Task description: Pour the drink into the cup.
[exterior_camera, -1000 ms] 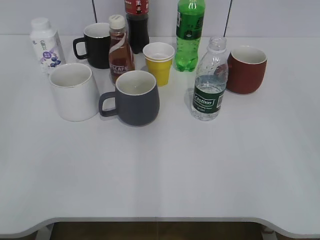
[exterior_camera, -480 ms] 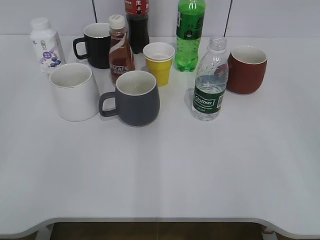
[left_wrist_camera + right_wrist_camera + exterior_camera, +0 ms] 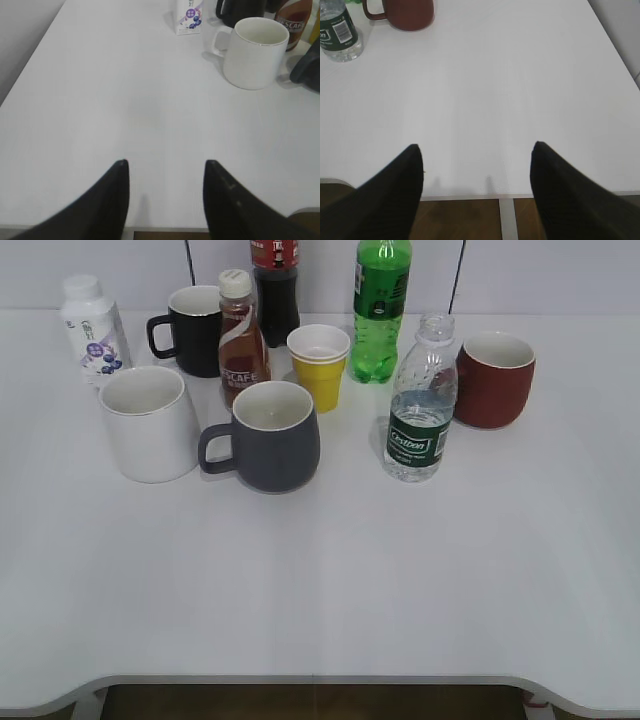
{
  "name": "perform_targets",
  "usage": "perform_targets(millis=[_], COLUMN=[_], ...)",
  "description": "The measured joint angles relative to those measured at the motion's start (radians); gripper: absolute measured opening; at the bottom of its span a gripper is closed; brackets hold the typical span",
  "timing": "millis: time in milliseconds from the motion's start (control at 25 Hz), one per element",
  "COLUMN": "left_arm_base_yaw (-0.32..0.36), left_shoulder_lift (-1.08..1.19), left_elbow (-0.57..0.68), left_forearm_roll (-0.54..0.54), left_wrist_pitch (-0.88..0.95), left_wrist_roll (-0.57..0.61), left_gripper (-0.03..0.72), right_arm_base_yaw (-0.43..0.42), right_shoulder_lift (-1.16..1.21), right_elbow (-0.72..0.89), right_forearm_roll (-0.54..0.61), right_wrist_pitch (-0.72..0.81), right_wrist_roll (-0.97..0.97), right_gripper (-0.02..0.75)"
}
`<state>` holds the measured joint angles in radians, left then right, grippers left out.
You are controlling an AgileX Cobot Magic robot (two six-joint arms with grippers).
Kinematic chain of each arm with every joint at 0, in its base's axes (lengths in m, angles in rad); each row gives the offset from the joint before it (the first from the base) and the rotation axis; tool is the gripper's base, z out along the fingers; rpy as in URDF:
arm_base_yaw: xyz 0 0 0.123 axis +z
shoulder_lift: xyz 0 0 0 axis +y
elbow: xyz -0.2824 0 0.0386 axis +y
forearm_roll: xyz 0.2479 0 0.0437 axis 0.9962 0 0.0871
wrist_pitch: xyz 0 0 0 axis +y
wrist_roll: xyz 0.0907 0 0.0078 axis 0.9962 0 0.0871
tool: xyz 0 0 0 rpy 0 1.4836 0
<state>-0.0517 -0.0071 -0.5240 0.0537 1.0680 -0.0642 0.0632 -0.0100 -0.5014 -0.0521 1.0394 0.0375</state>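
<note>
The drink, a clear capless water bottle [image 3: 418,410] with a dark green label, stands upright right of centre; its lower part also shows in the right wrist view [image 3: 337,35]. The cup, a large white mug [image 3: 148,425], stands at the left and also shows in the left wrist view [image 3: 255,52]. My left gripper [image 3: 166,162] is open and empty over the table's front edge, well short of the mug. My right gripper [image 3: 476,146] is open and empty over the front edge, far from the bottle. Neither gripper shows in the exterior view.
A dark grey mug [image 3: 270,435] stands between cup and bottle. Behind are a brown coffee bottle [image 3: 240,340], yellow paper cup [image 3: 320,365], green soda bottle [image 3: 378,310], red-brown mug [image 3: 493,380], black mug [image 3: 190,330], white milk bottle [image 3: 92,330] and dark cola bottle [image 3: 274,290].
</note>
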Motion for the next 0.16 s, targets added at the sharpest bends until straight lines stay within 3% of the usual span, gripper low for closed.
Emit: perform_targets(millis=[160], left_arm_base_yaw=[0.0], left_shoulder_lift=[0.0], left_elbow=[0.0], left_forearm_roll=[0.0], left_wrist_pitch=[0.0], left_wrist_roll=[0.0], left_gripper=[0.31], right_arm_base_yaw=[0.0], right_shoulder_lift=[0.0], right_elbow=[0.0], right_forearm_roll=[0.0], right_wrist_pitch=[0.0], right_wrist_roll=[0.0], right_gripper=[0.504])
